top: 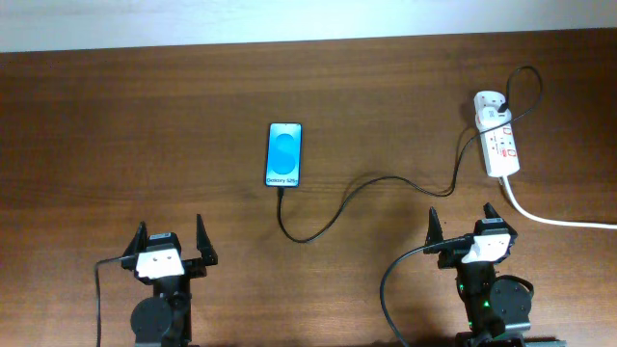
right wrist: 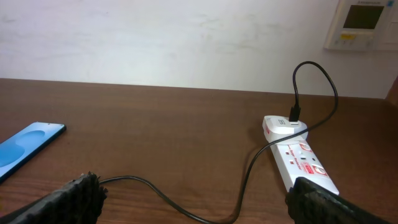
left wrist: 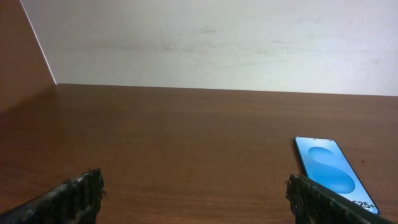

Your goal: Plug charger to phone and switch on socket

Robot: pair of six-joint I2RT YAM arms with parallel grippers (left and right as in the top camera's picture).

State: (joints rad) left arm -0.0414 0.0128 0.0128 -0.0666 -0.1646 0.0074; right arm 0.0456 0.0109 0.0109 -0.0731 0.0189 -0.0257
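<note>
The phone [top: 284, 154] lies flat at the table's middle with its blue screen lit. It also shows in the left wrist view [left wrist: 333, 171] and the right wrist view [right wrist: 28, 146]. The black charger cable [top: 333, 214] runs from the phone's near edge, loops across the table and arcs into the end of the white socket [top: 497, 145] at the far right. The socket and cable also show in the right wrist view [right wrist: 298, 158] [right wrist: 249, 180]. My left gripper [top: 172, 246] [left wrist: 196, 199] is open and empty, near the front edge. My right gripper [top: 464, 226] [right wrist: 193, 199] is open and empty, just in front of the socket.
The socket's thick white cord [top: 559, 220] runs off the right edge. A white wall lines the table's far edge. A white wall panel [right wrist: 360, 25] hangs above the socket in the right wrist view.
</note>
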